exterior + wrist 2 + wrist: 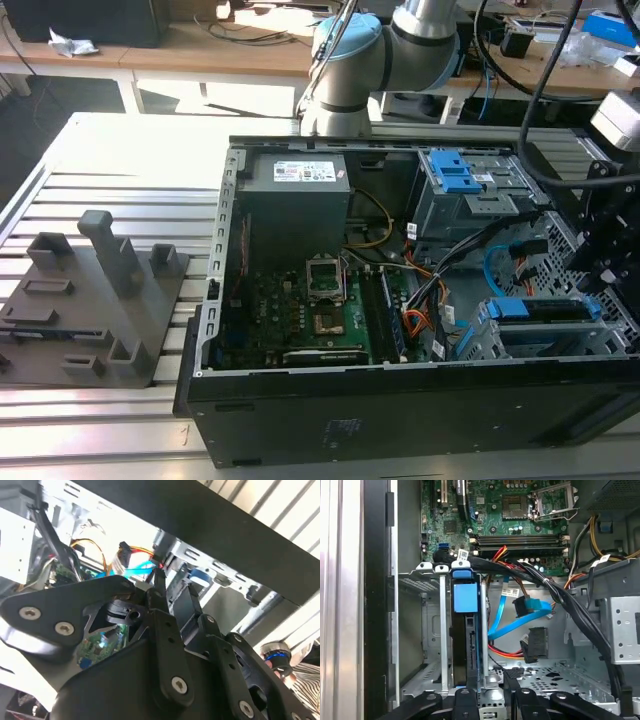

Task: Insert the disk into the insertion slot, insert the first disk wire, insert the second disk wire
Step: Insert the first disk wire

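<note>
Lying open on the slatted tabletop (110,150), a computer case (400,420) took up most of the exterior view, with a grey fixture (100,290) of upright pegs beside it at the exterior view's left. Inside the case, a green motherboard (300,310) sat left of centre.

Toward the exterior view's right and near edge stood the insertion slot (520,345), a silver sheet-metal cage. The disk (540,308) sat in it, its bright blue carrier showing at the cage's edge. In the first wrist view the disk (466,597) stood between the cage's silver rails, inside the insertion slot (415,630).

The second disk wire (487,270) curved in a loop just beside the cage. In the first wrist view the second disk wire (515,622) ran close along the cage, while its blue plug hung apart from the disk, near a black connector (535,644).

The arm (350,50) reached in from the far side. In the second wrist view the tool (175,587) hung over the case's right end, its fingers (160,587) apart and gripping nothing.
</note>
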`<state>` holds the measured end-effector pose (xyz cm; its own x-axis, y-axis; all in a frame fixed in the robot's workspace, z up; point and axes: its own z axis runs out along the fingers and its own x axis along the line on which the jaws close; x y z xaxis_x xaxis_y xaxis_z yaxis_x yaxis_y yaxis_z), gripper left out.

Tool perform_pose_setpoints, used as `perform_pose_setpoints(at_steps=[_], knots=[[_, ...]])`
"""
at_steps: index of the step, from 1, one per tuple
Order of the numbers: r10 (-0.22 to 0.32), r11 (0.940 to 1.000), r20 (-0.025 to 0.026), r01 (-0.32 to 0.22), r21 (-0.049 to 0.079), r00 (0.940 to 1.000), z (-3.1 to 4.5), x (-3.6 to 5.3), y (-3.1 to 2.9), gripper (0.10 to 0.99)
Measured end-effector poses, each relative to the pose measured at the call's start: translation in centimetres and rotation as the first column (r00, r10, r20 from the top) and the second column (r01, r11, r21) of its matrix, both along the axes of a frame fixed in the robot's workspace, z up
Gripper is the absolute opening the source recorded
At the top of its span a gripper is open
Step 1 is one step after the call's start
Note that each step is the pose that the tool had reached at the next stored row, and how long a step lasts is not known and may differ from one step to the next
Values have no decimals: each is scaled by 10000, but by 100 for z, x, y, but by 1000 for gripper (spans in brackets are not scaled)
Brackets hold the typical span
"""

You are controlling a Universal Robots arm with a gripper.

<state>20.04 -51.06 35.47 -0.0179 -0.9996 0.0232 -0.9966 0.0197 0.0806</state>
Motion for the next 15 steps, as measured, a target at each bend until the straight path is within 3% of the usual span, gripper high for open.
perform_pose_setpoints(at_steps=[5,6,8,15], knots=[[0,10000,0,0,-26,10000,1,0,332,341],[0,10000,-1,0,-67,10000,1,-1,372,341],[-1,9999,3,1,-168,10000,2,-22,400,341],[1,9996,18,0,-278,10000,5,-107,414,341]])
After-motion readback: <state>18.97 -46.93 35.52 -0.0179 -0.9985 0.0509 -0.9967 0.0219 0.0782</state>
